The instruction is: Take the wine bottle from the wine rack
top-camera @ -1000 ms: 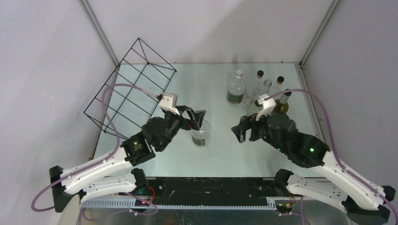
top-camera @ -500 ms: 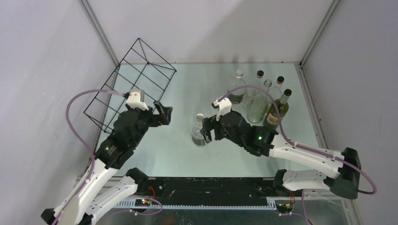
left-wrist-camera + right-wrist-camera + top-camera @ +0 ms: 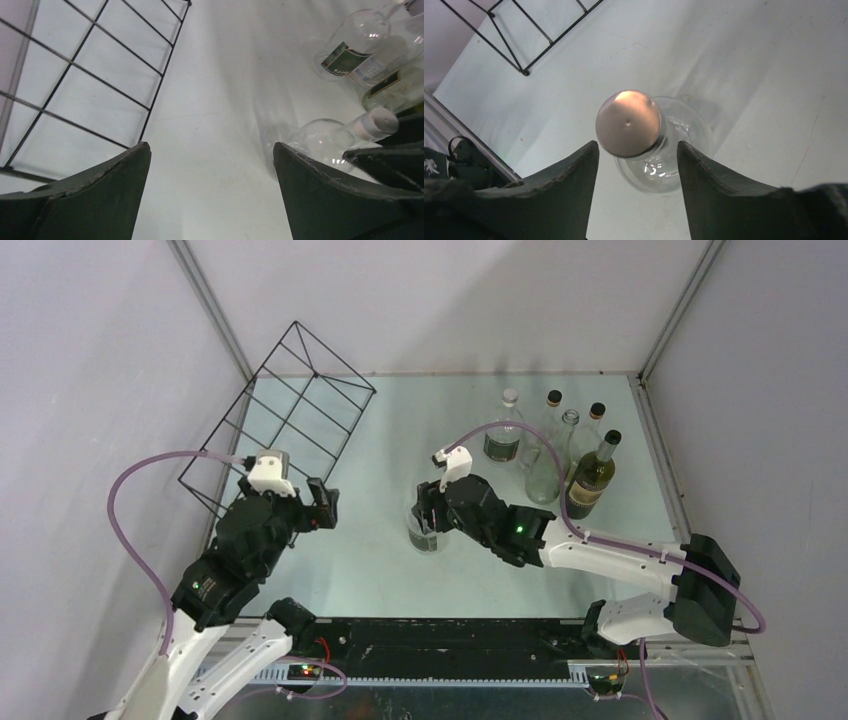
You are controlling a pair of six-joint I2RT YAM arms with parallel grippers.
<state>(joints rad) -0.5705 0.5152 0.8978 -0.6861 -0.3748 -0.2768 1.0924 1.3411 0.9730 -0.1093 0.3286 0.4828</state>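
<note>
The right arm has swung across from the right side of the table (image 3: 400, 420) and the left arm has pulled back from the middle, while the bottle (image 3: 426, 537) stands where it did a second ago. The right gripper (image 3: 428, 508) now sits over that bottle, pointing more sideways than down. In its wrist view one dark finger (image 3: 574, 175) lies on each side of the rounded cap (image 3: 629, 123). A strip of table shows between the cap and the finger on the picture's right, so the jaws are parted and not clamped on it. The bottle is clear glass with a dark label, upright on the table near the centre, well apart from the rack (image 3: 283, 425). The rack, a black wire grid, is tilted up at the far-left corner, its low edge by the left wall. The left gripper (image 3: 322, 502) hangs between rack and bottle, nearer the rack, touching neither. Its jaws are spread wide, and its own camera shows only bare table between them. That view has the rack's wires on the left and the capped bottle on the right. A cluster of other bottles (image 3: 547, 472) stands upright at the far right of the table, among them a green one (image 3: 588, 480) with a dark top
</note>
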